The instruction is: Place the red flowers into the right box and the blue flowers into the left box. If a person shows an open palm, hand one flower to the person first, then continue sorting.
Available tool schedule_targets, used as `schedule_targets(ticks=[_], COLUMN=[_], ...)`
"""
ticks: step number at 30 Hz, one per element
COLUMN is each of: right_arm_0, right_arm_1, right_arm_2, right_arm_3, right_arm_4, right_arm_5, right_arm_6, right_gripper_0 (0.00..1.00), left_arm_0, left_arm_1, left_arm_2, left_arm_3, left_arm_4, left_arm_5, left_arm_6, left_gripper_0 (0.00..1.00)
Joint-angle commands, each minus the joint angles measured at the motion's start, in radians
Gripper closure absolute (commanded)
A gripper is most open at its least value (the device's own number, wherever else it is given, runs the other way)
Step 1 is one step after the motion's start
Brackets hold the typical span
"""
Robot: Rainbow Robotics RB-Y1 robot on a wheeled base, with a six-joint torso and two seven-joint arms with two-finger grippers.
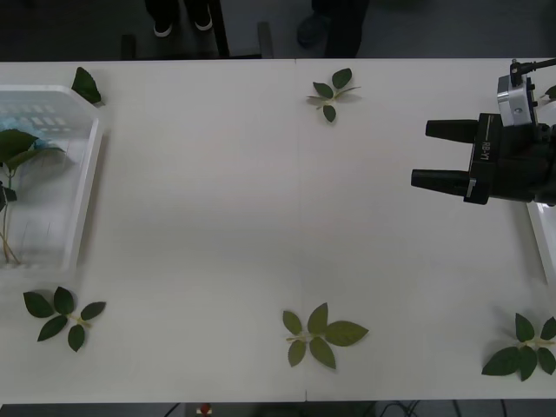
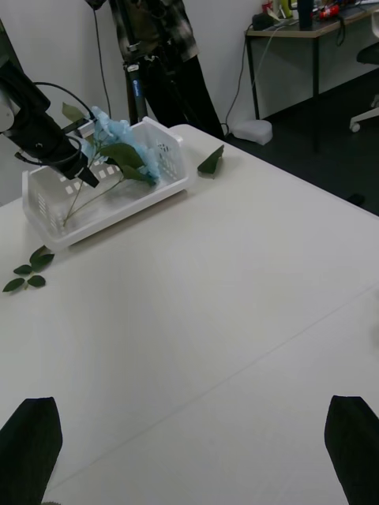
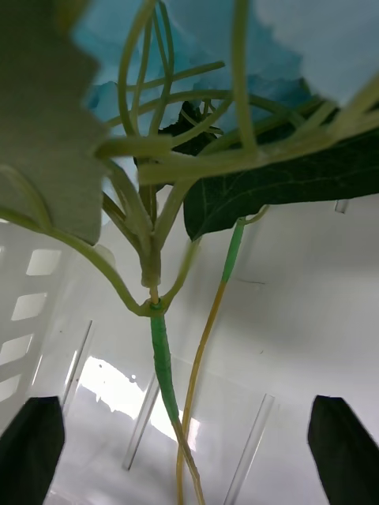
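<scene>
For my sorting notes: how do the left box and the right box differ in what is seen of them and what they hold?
The left box shows most of its rim and slotted floor; the right box shows just an edge at the table's right side. The left box holds blue flowers with green leaves; what the right box holds cannot be told. The right gripper hovers open beside the right box, while the left gripper is open inside the left box. Both are white with raised rims.

Even overhead light washes the white worktop (image 1: 261, 217); soft shadows; close-up blue flowers (image 3: 237, 47) blur at twelve o'clock.

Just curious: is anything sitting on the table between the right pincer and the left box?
No; in the front view, bare tabletop separates the right pincer from the left box.
</scene>
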Motion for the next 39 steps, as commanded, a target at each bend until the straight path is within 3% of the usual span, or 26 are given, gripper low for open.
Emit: schedule_targets(ticks=[1,10,17,24,30,39], right_arm_0=[-0.013,-0.013,-0.013,-0.013,-0.013,-0.013], right_arm_1=[-0.006,-0.006,-0.006,-0.006,-0.006,-0.006], right_arm_2=[-0.014,-0.014,-0.014,-0.014,-0.014,-0.014], right_arm_3=[-0.023,-0.023,-0.023,-0.023,-0.023,-0.023], right_arm_4=[-0.011,-0.011,-0.011,-0.011,-0.011,-0.011], right_arm_5=[-0.001,-0.001,-0.001,-0.001,-0.001,-0.001], right_arm_6=[0.013,0.013,0.013,0.013,0.013,0.013], right_gripper_0=[0.03,0.03,0.03,0.03,0.03,0.03], left_arm_0=[-0.005,-0.048,-0.077,-0.11,-0.183,-0.337], left_arm_1=[0.037,0.202,0.213,0.136,0.001,-0.105], left_arm_2=[0.026,0.026,0.095,0.134,0.129,-0.118], left_arm_3=[-0.016,-0.162,-0.248,-0.335,-0.3,-0.157], left_arm_4=[0.004,0.284,0.498,0.706,0.973,1.421], left_arm_5=[0.014,0.232,0.359,0.399,0.414,0.417], left_arm_6=[-0.018,-0.017,0.0,0.006,-0.009,-0.198], left_gripper_0=[0.0,0.0,0.0,0.0,0.0,0.0])
